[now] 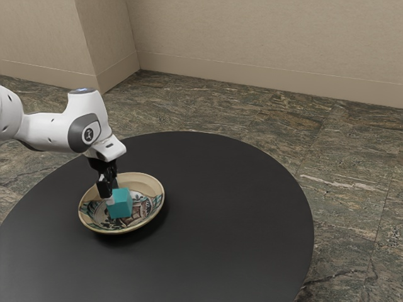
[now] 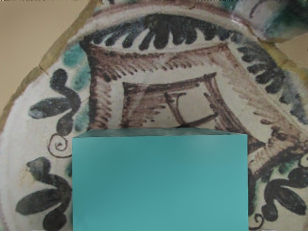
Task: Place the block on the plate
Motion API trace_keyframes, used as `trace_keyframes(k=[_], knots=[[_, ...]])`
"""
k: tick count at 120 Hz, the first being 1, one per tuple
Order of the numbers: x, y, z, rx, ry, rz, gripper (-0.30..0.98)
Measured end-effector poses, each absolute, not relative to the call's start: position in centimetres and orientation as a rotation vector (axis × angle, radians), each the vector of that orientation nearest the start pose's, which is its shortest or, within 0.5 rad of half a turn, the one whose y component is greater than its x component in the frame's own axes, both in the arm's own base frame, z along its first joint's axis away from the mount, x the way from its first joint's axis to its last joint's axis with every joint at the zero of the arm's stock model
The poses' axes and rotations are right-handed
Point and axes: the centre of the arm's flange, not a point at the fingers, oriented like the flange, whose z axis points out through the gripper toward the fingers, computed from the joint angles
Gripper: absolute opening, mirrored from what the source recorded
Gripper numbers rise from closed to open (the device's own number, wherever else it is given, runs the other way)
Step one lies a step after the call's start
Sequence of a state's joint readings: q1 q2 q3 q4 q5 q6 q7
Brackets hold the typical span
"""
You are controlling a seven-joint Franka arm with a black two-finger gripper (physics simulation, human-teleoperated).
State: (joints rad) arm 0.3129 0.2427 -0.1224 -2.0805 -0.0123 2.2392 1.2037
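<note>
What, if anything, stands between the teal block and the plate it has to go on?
Nothing visible: the teal block, at the gripper, is over the plate, with no other object between them. Whether it touches the plate, I cannot tell.

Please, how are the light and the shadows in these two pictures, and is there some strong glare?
Exterior view: soft light, a faint shadow on the black table along the plate, no strong glare. Wrist view: broad teal face of the block almost evenly lit, no glare.
</note>
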Motion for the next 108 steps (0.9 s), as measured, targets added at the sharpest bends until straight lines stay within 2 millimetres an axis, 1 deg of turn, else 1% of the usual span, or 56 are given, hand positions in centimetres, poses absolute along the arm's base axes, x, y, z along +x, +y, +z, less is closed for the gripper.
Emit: trace_keyframes(k=[24,39,60,77,93,108], knots=[[56.1,10.9,31.2,-2.823,1.541,0.05,0.64],[56.0,10.9,31.7,-2.822,1.535,0.046,0.66],[55.9,10.8,32.8,-2.817,1.524,0.036,0.68],[55.8,10.8,34.7,-2.808,1.509,0.016,0.68],[55.4,11.2,37.6,-2.798,1.483,-0.01,0.68],[55.7,11.5,39.9,-2.789,1.461,-0.037,0.68]])
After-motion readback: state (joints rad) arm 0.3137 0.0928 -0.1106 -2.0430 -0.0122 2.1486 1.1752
